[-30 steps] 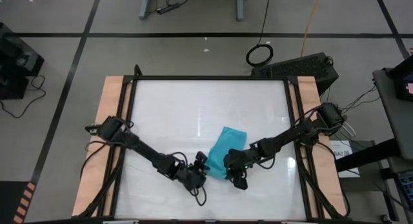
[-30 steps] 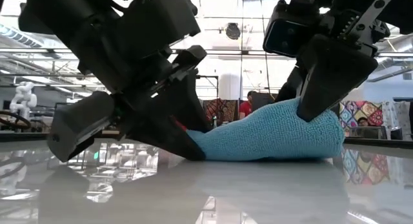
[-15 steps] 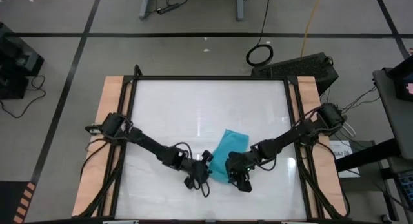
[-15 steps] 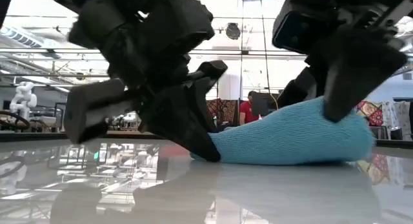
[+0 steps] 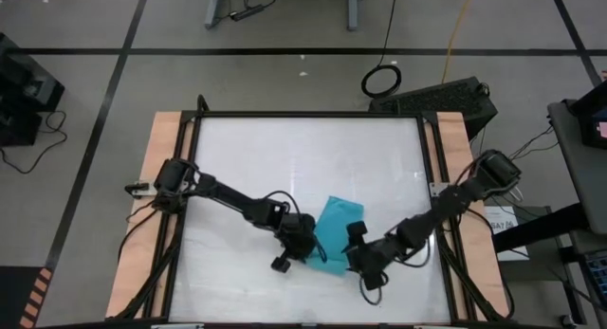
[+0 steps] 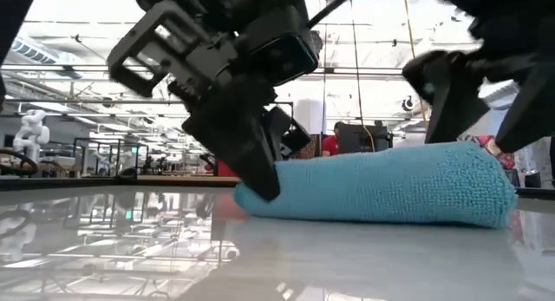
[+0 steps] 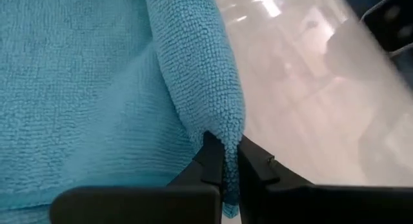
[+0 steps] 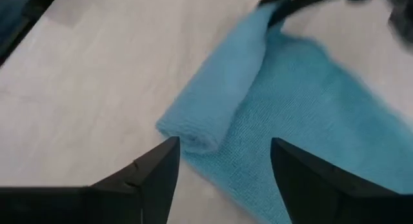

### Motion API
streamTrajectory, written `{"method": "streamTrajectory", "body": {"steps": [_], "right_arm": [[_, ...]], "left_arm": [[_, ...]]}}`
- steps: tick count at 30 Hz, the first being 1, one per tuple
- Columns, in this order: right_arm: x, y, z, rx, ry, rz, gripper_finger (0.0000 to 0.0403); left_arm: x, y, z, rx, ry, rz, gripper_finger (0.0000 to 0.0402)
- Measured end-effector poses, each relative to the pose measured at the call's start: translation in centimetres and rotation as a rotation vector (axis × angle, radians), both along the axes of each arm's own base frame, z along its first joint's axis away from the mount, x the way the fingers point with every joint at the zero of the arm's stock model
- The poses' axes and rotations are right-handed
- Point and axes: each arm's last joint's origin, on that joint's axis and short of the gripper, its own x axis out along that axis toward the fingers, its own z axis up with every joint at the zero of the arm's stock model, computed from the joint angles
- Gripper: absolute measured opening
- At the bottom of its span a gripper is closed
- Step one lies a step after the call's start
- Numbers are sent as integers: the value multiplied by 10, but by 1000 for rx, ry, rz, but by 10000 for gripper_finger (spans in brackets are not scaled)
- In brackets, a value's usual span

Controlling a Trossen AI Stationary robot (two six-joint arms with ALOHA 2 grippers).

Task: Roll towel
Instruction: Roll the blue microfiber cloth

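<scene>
left gripper (image 7: 230, 161) low, fingers pinched together, right gripper (image 8: 222, 162) beside it, fingers spread

Plain turquoise towel (image 5: 334, 236), black grippers, glossy white table (image 5: 285, 158) with tan edges.

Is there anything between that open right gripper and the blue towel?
Nothing: in the right wrist view, only air separates the open right gripper from the towel's rolled end.

1 towel (image 5: 334, 232), 2 end effectors: left end effector (image 5: 305, 246) and right end effector (image 5: 358, 257), on 1 table (image 5: 285, 149).
</scene>
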Motion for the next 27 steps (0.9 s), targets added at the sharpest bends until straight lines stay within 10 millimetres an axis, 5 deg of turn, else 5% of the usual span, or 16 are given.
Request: {"method": "streamTrajectory", "body": {"steps": [13, 20, 27], "right_arm": [[-21, 44, -9, -178, -190, 28, 208], [-21, 59, -30, -217, -259, -49, 208], [-8, 82, -30, -294, -320, -76, 223]], "left_arm": [[14, 26, 6, -120, 7, 34, 20], [14, 26, -1, -162, 42, 2, 21], [14, 25, -2, -182, 40, -16, 22]]}}
